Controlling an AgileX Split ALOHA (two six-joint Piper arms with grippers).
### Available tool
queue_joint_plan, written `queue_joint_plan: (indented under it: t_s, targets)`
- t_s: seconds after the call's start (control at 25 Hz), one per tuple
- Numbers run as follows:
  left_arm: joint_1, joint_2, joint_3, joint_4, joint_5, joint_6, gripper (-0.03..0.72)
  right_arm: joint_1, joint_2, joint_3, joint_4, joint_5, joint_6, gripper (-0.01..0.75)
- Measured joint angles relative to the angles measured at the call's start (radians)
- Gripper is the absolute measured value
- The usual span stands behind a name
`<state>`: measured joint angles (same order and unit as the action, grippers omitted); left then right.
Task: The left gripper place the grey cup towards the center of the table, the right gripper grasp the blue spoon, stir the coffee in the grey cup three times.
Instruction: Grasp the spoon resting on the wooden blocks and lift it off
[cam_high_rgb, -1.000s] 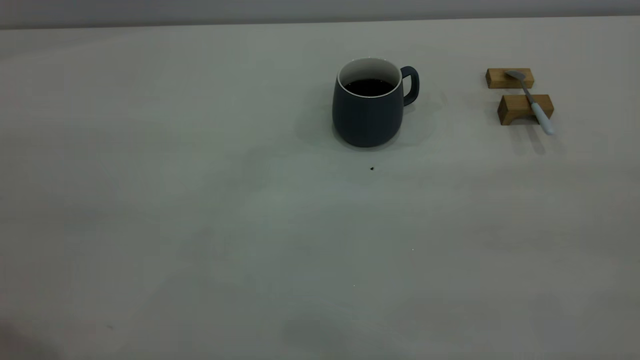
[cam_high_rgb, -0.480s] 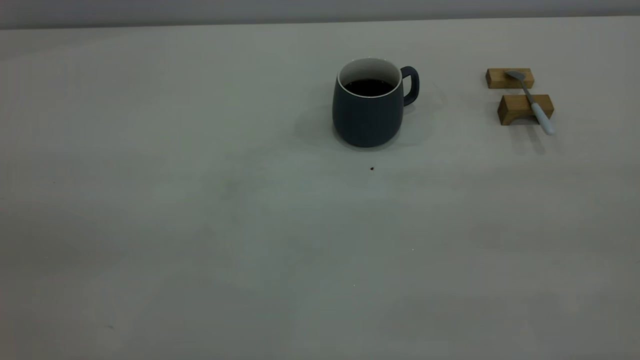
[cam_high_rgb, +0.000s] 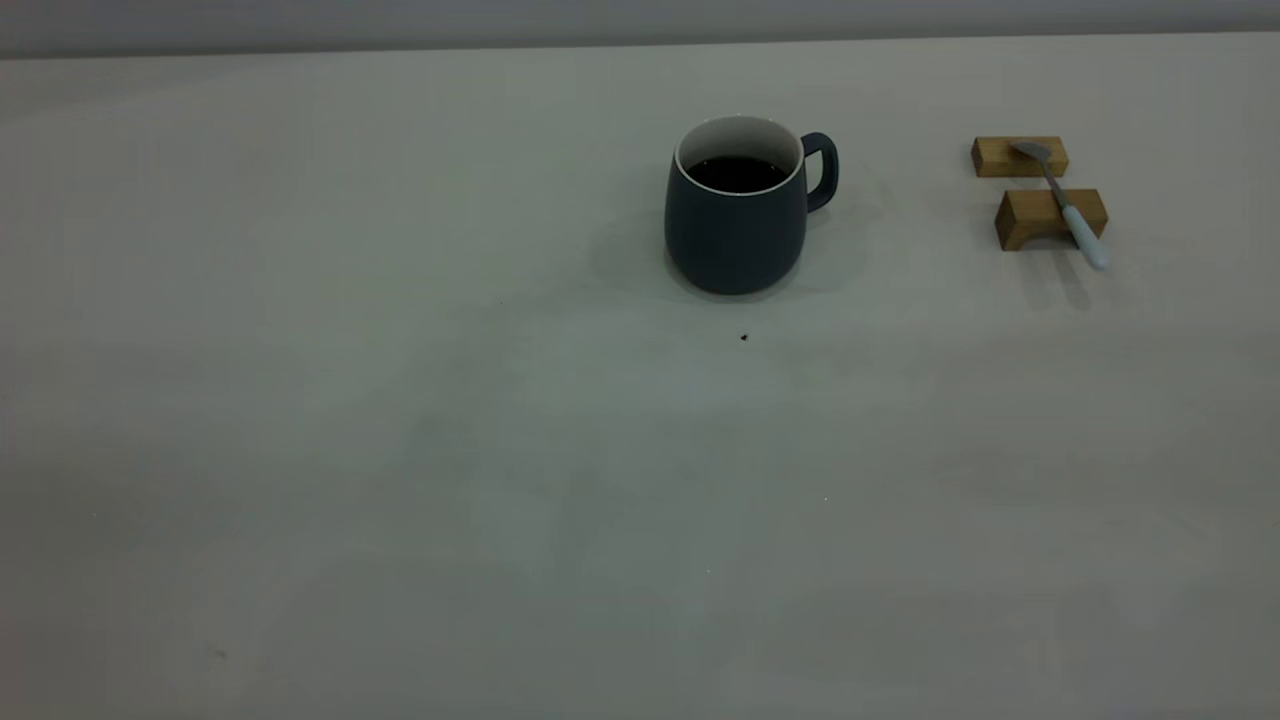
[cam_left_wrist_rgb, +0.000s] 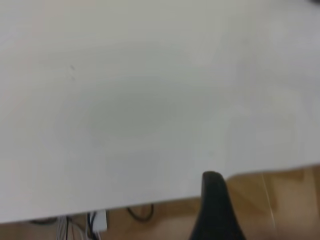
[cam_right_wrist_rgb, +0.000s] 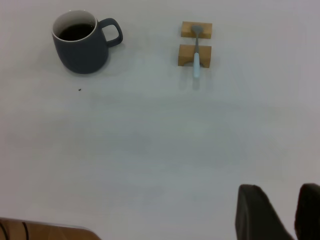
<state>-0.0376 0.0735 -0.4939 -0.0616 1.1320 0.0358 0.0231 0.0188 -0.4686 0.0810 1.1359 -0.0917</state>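
Pale table (cam_high_rgb: 400, 450) w/ grey cup (cam_high_rgb: 737, 225), two wooden blocks (cam_high_rgb: 1048, 215) to its right, tiny dark speck (cam_high_rgb: 744, 338).

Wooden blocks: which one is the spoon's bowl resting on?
The far block, nearer the table's back edge, holds the grey spoon bowl; the near block supports its handle.

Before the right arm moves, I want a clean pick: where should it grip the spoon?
Grip the pale handle end of the spoon from above. It overhangs the nearer block, clear of the table, so fingers can likely close either side. The bowl rests on the far block.
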Motion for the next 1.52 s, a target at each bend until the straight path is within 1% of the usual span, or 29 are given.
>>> queue_joint_plan:
  t_s: [0.16, 0.52, 0.64, 0.84, 0.92, 0.96, 1.08, 1.2, 1.36, 1.52]
  targets:
    - [0.030, -0.084, 0.000, 0.000, 0.008, 0.000, 0.585, 0.000, 0.000, 0.000, 0.000, 0.000, 0.000, 0.238]
    - [0.029, -0.092, 0.000, 0.000, 0.010, 0.000, 0.585, 0.000, 0.002, -0.006, 0.000, -0.007, 0.000, 0.247]
    - [0.029, -0.092, 0.000, 0.000, 0.010, 0.000, 0.585, 0.000, 0.051, -0.046, 0.000, -0.025, 0.000, 0.288]
    - [0.029, -0.092, 0.000, 0.000, 0.010, 0.000, 0.585, 0.000, 0.232, -0.155, 0.000, -0.061, -0.024, 0.451]
    - [0.029, -0.092, 0.000, 0.000, 0.010, 0.000, 0.585, 0.000, 0.321, -0.180, 0.004, -0.078, -0.040, 0.499]
    - [0.029, -0.092, 0.000, 0.000, 0.010, 0.000, 0.585, 0.001, 0.378, -0.191, 0.013, -0.095, -0.045, 0.523]
    - [0.029, -0.092, 0.000, 0.000, 0.010, 0.000, 0.585, 0.008, 0.527, -0.200, 0.042, -0.175, -0.050, 0.548]
    - [0.029, -0.092, 0.000, 0.000, 0.010, 0.000, 0.585, 0.008, 0.697, -0.200, 0.081, -0.248, -0.078, 0.552]
    - [0.029, -0.092, 0.000, 0.000, 0.010, 0.000, 0.585, 0.008, 0.978, -0.200, 0.160, -0.335, -0.170, 0.553]
    - [0.029, -0.092, 0.000, 0.000, 0.010, 0.000, 0.585, 0.008, 1.205, -0.200, 0.209, -0.449, -0.231, 0.553]
